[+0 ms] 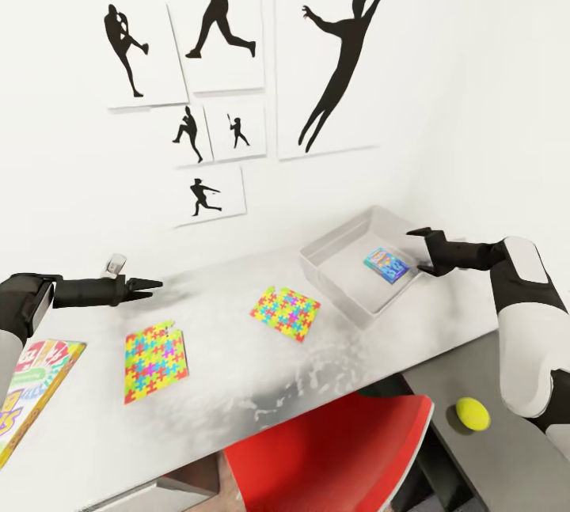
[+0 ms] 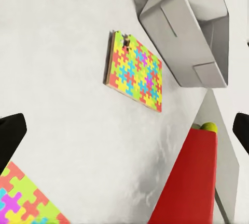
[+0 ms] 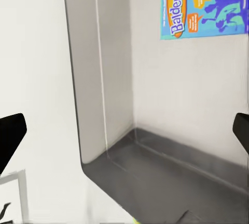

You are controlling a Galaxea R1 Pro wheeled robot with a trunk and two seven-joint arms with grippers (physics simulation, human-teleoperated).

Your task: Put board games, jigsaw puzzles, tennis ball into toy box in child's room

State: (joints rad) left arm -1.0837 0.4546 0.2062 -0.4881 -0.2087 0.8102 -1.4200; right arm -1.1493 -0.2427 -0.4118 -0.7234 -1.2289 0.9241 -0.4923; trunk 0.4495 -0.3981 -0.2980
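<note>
The small blue board game (image 1: 386,265) lies flat on the floor of the toy box (image 1: 332,271), and the right gripper (image 1: 425,251) hangs just above the box's right rim, fingers spread wide with nothing between them. In the right wrist view the blue cover (image 3: 207,5) sits against the pale tray bottom, and the two dark fingertips (image 3: 10,138) stand far apart at the frame's edges.

Over on the left, the left gripper (image 1: 146,284) hovers above the table (image 1: 237,385), fingers parted and empty. Its wrist view shows both tips well separated, one jigsaw puzzle (image 2: 136,70) lying flat beside the toy box (image 2: 192,31) and a corner of the other one (image 2: 23,198) directly below.

On the table top: the nearer jigsaw puzzle (image 1: 156,360) on the left, the second puzzle (image 1: 285,312) just beside the box, a green-edged board game (image 1: 32,393) at the far left edge, and the tennis ball (image 1: 472,414) down on the lower dark section, beyond the red chair (image 1: 332,457).

Where could this slip? Those puzzles are thin and lie flush with the surface, so fingers may scrape the top and slide off. The ball will likely roll away if nudged off-centre. And the right arm, so close to the rim, could knock the box sideways on its way out.
</note>
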